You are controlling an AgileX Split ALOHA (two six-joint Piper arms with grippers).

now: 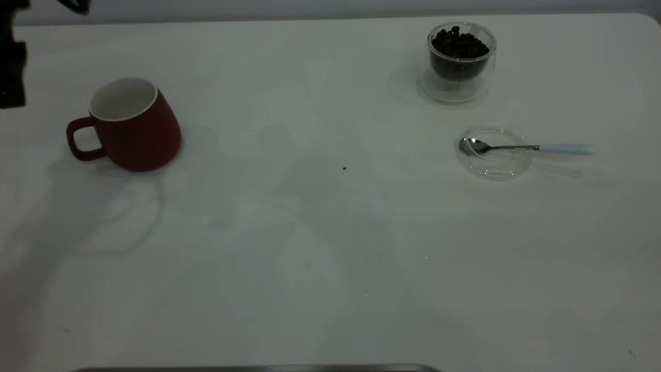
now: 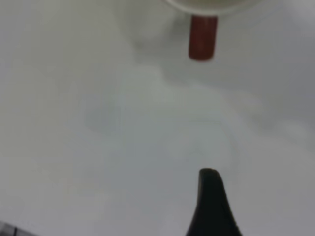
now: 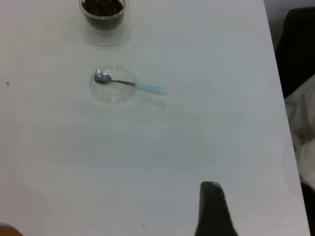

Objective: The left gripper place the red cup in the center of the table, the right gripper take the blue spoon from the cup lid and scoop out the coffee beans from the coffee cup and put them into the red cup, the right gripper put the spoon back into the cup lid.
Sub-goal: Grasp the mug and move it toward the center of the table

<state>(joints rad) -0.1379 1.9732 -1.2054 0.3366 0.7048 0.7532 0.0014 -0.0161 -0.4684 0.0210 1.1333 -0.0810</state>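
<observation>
Landmark: red cup (image 1: 131, 124), standing at the left side of the table (image 1: 320, 248). The surface to its right lies bare up to the cup lid (image 1: 494, 153) and the coffee cup (image 1: 459, 59). The blue spoon (image 1: 526, 148) handle overhangs the lid's far side.

Dim, soft shadows, blurry left wrist view

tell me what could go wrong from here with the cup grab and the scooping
The red cup sits at the table's left with its handle facing the edge, so a clumsy grab may push it outward. The blue spoon rests with its bowl in the clear cup lid, which could slide when the spoon is lifted. The coffee cup is heaped with coffee beans, so scooping may spill some.
</observation>
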